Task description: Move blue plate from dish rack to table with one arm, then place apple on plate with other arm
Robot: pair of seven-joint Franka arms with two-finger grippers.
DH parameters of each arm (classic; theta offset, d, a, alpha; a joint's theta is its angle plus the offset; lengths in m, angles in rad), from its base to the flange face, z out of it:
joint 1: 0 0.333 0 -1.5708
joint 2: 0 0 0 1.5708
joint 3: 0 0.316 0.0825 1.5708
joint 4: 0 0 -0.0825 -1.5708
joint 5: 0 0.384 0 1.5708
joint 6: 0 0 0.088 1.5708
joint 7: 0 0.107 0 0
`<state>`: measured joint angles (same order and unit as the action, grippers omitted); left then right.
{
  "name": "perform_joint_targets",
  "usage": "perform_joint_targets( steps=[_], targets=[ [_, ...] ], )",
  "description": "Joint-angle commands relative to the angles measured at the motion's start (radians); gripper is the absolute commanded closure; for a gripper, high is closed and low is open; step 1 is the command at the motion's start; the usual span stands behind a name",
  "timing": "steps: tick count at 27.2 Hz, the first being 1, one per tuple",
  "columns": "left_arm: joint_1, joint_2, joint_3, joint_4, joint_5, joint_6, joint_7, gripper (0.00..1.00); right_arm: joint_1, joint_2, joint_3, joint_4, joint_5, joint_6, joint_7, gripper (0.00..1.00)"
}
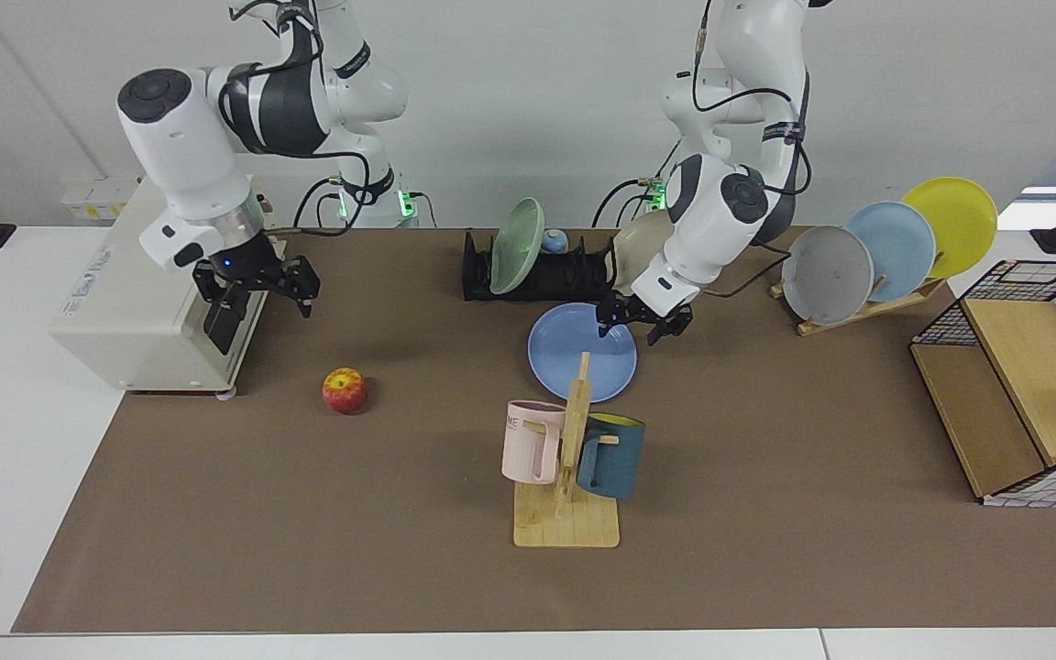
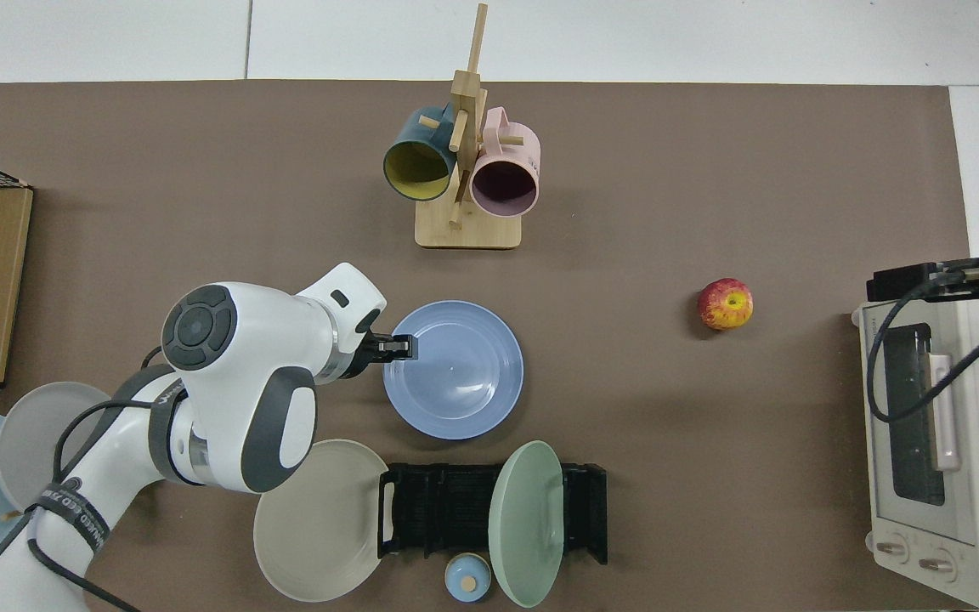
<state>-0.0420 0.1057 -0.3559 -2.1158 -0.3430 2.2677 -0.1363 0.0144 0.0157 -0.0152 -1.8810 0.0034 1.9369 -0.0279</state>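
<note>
At upper left of the facing view, the right gripper [image 1: 264,291] is seen spread open and empty before the toaster oven [image 1: 157,302]. The apple [image 1: 345,390] lies below on the table [image 1: 308,513]. At centre, the left gripper [image 1: 643,323], fingers parted, is poised at the flat-lying blue plate's [image 1: 574,353] rim, its arm bent down in front of the dish rack [image 1: 537,270].

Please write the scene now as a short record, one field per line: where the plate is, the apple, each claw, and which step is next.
plate: blue plate flat on the table, out of the dish rack
apple: apple on the table, apart from the plate, near the oven
left claw: left claw open at the plate's rim
right claw: right claw open, above the table by the oven, holding nothing
next step: probably the right claw goes down to the apple
</note>
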Motion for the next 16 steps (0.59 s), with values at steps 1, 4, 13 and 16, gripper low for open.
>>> perform_joint_targets(
  steps=[1,4,13,16],
  targets=[
    [0.019,-0.078,0.057,0.094,0.091,-0.180,0.006,0.00,0.033,0.081,0.001,-0.029,-0.011,0.111,0.049,0.00],
    [0.028,-0.129,0.081,0.158,0.240,-0.305,0.007,0.00,0.050,0.107,0.001,-0.062,-0.008,0.198,0.062,0.00],
    [0.045,-0.136,0.107,0.424,0.357,-0.648,0.050,0.01,0.067,0.170,0.006,-0.079,0.021,0.261,0.049,0.00],
    [0.044,-0.135,0.129,0.506,0.358,-0.698,0.060,0.01,0.067,0.185,0.005,-0.079,0.056,0.264,0.033,0.00]
  ],
)
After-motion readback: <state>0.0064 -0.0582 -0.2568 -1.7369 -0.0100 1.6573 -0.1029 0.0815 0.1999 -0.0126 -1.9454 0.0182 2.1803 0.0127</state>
